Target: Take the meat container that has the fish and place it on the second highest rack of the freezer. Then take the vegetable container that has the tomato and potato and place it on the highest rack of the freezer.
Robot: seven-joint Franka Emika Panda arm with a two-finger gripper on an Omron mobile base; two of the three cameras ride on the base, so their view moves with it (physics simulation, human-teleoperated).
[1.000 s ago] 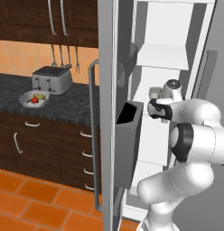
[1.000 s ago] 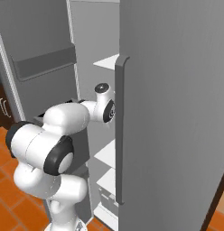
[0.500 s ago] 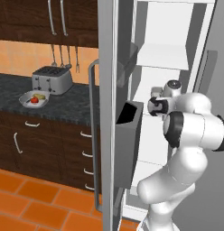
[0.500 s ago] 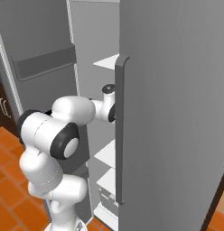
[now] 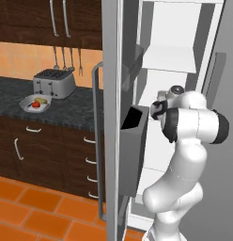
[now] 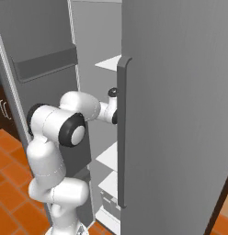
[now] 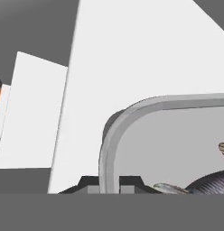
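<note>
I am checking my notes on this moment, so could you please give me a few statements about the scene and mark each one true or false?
1. The tool is shut on the rim of the meat container. True.
2. The container in the tool holds a tomato and a potato. False: a fish lies in it.
3. The arm reaches into the open freezer. True.
4. A kettle stands on the counter. False: a toaster stands on the counter.
5. The plate on the counter sits in front of the toaster. True.
</note>
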